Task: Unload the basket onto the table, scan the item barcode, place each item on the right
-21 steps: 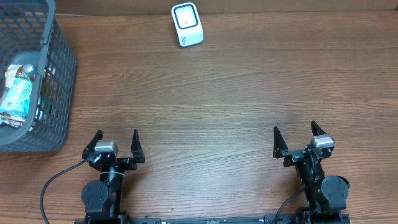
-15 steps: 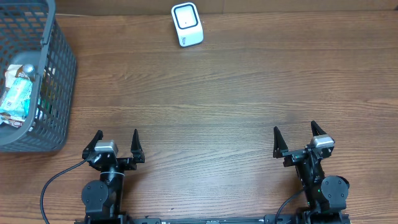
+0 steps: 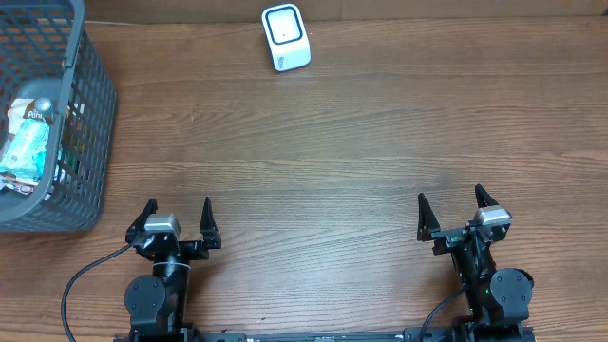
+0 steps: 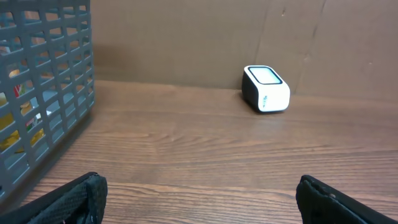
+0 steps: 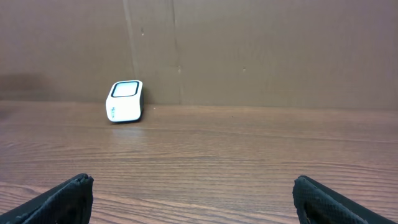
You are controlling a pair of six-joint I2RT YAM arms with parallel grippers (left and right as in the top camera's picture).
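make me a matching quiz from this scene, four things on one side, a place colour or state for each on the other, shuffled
1 scanner
2 basket
3 packet
4 right gripper

a grey mesh, far left
b open, holding nothing
c white, far side, centre
d in the basket

Pairs: 1-c, 2-a, 3-d, 4-b

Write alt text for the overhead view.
The left gripper and right gripper rest open and empty at the near edge of the wooden table. A white barcode scanner stands at the far edge; a grey basket of packaged items sits on the left.
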